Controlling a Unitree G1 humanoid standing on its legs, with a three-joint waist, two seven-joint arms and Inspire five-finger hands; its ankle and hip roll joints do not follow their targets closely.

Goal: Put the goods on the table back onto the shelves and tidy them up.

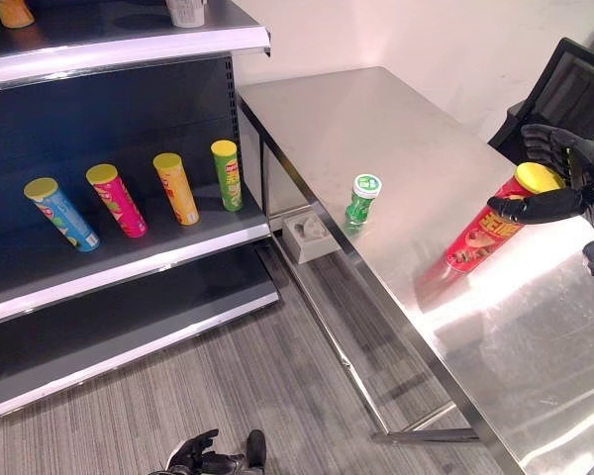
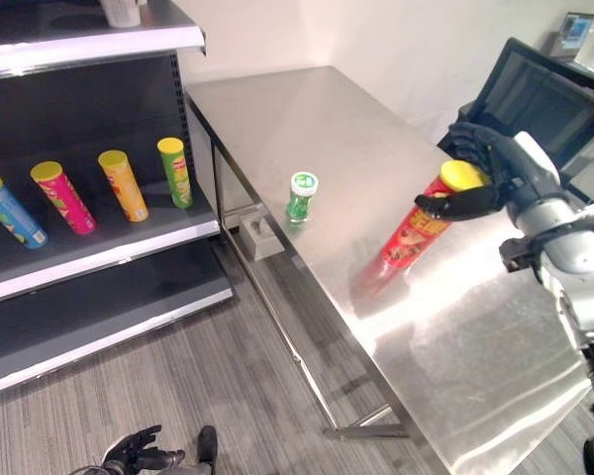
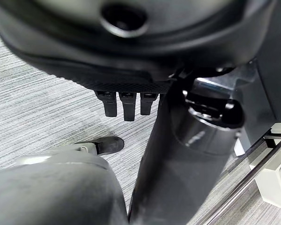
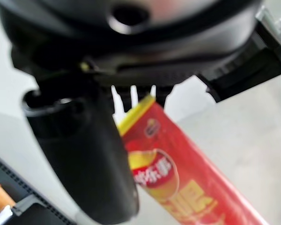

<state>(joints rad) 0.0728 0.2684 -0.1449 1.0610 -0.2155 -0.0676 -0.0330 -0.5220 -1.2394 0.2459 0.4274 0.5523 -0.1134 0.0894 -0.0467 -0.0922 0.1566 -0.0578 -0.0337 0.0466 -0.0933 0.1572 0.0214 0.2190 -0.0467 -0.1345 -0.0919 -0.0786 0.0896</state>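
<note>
A tall red can with a yellow lid (image 1: 480,237) stands upright on the steel table (image 1: 376,119), its top between the thumb and fingers of my right hand (image 1: 564,178). The thumb lies across the can's front just under the lid, and the fingers curl behind it; the right wrist view has the red can (image 4: 178,178) running between thumb and fingers. A short green can (image 1: 362,198) stands upright near the table's left edge. On the middle shelf (image 1: 129,262) stand blue (image 1: 61,214), pink (image 1: 118,200), orange (image 1: 176,188) and green (image 1: 227,174) cans. My left hand (image 1: 200,457) hangs low over the floor, fingers relaxed.
The top shelf holds an orange item (image 1: 15,12) and a white one (image 1: 186,10). A white box (image 1: 310,236) sits on the floor between shelf and table. A black chair (image 1: 564,89) stands at the table's far right.
</note>
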